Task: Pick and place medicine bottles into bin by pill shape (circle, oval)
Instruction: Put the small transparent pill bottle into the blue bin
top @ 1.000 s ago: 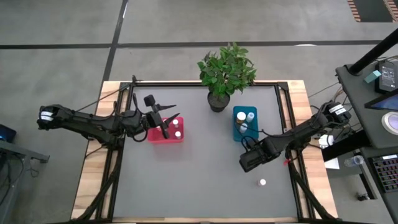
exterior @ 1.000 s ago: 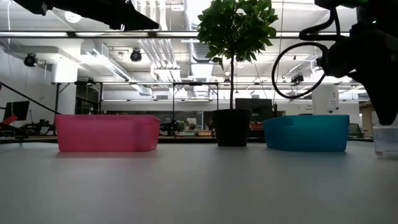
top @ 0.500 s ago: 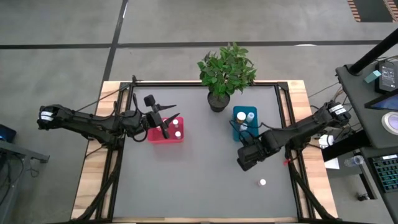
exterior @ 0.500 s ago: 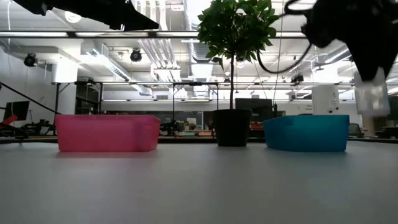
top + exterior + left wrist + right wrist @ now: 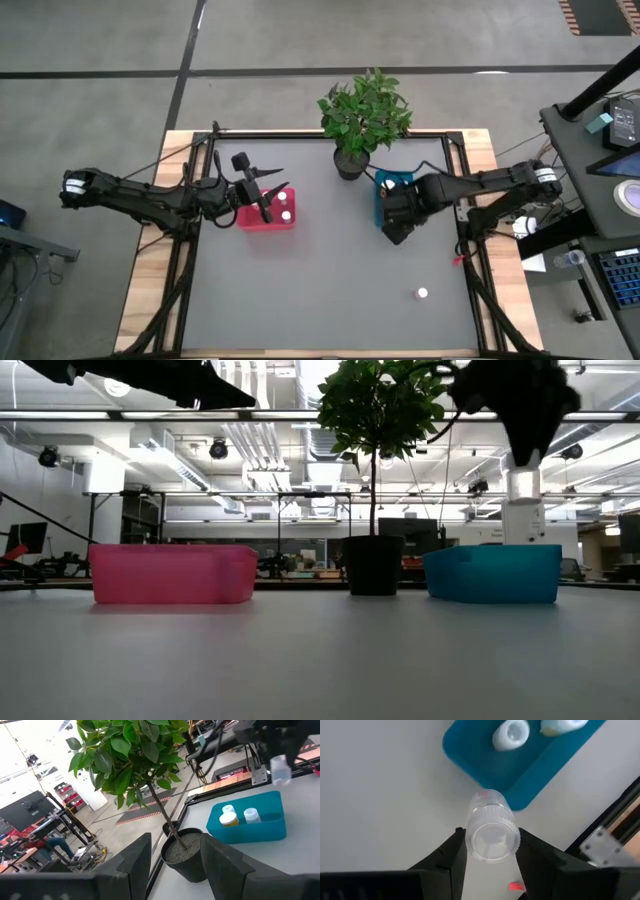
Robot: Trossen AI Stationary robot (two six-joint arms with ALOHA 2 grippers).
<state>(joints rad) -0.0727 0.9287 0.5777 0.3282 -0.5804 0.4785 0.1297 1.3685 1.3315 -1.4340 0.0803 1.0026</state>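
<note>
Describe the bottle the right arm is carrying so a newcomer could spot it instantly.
Start at the potted plant at the table's far edge; the teal bin sits beside it. Over that bin's near end hangs the right hand, gripping a clear bottle. Unlike the bottles in the bins and the lone bottle on the table, it's airborne.

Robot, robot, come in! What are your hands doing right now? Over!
Right gripper shut on clear bottle, held above teal bin. Left gripper open, over red bin. One bottle left on table. Nothing blocking.
</note>
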